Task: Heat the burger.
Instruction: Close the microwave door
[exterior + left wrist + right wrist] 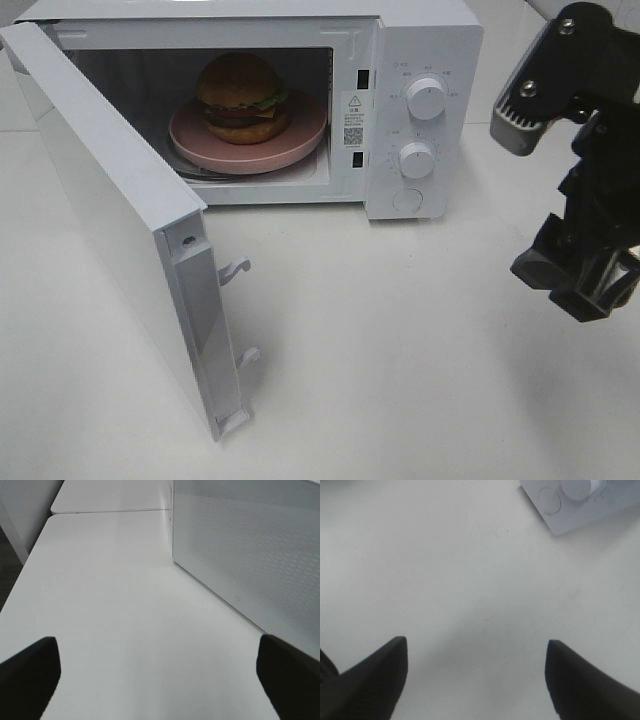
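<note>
one round burger (242, 95), glossy golden-brown bun, dark patty, red tomato, green lettuce, sits in the upper middle of the high view. it rests on one round pink plate (300, 140) inside the cavity of one white box-shaped microwave (430, 40).

my read is that the burger is light and a little soft. it's a stacked thing that could shear apart, or slip on that shiny bun, if pinched high. better to take the plate by its rim, or not touch the burger at all.

the piece to work looks like the one white microwave door (110, 220), swung wide toward the lower left. it seems stiff and hinged, best pushed on its outer face near the free edge.

on the panel at upper right, count two round white dials, upper dial (427, 100) and lower dial (416, 159), and one round button (407, 200) beneath them.

two grippers. the left gripper (156, 640) has its fingers spread fully and nothing between them. the right gripper (578, 278), at the right edge over the white table (400, 350), has its fingers well apart and is empty too.
</note>
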